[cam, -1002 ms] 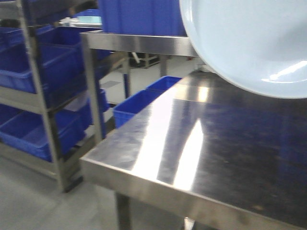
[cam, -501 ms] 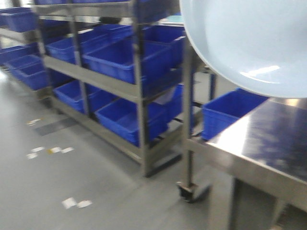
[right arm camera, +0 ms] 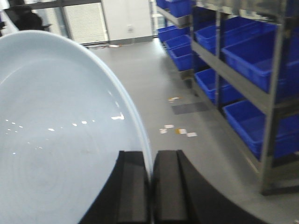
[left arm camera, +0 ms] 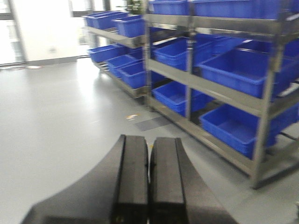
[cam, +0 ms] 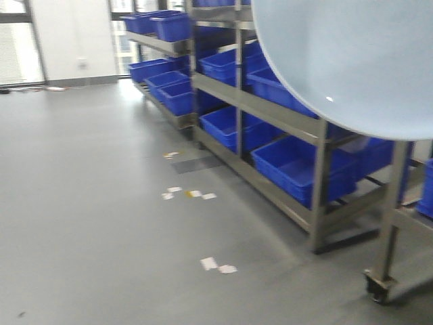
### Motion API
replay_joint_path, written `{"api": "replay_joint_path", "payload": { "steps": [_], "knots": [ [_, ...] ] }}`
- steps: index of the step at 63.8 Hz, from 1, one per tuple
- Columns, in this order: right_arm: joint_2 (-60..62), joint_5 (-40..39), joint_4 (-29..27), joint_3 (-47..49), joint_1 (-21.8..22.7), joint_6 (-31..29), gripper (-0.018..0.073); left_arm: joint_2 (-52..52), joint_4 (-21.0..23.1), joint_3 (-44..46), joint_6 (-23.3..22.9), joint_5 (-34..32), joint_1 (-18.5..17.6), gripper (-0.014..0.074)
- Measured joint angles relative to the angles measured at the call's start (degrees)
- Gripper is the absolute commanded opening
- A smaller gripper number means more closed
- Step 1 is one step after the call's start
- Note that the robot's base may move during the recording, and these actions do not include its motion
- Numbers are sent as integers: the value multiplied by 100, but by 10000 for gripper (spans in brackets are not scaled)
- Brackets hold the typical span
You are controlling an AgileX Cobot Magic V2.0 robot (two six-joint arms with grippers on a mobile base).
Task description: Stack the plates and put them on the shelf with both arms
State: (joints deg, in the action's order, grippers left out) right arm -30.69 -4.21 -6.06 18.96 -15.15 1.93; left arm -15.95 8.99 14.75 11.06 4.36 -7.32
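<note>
Plate (cam: 352,61): up at 1 to 2 o'clock in the front view, carried in the air and tilted, its glossy face towards the camera; whether a second plate lies stacked against it cannot be told.
Right tool (right arm camera: 150,161): clenched on the plate's rim, at the 4 o'clock edge of the plate in the right wrist view; the rim runs down between the two fingers.
Left tool (left arm camera: 148,154): fingers pressed together, grasping nothing.
Surroundings: shelving rack (cam: 284,122) with blue bins (cam: 298,166) running from 12 to 4 o'clock; bare grey floor (cam: 101,203) from 6 to 10 o'clock.
Step in hand: by my reading, you are in transit with the plate, not yet at a shelf.
Next move: face a free shelf squarely; level the plate; bring the left tool to the opposite rim, since a one-sided pinch on a glossy rim may slip.
</note>
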Motion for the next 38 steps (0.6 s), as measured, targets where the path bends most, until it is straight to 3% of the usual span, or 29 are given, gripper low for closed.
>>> {"api": "replay_joint_path", "payload": {
  "steps": [38],
  "knots": [
    [0, 0, 0, 0, 0, 0, 36, 0, 0, 0, 0, 0, 0, 81]
  ]
}}
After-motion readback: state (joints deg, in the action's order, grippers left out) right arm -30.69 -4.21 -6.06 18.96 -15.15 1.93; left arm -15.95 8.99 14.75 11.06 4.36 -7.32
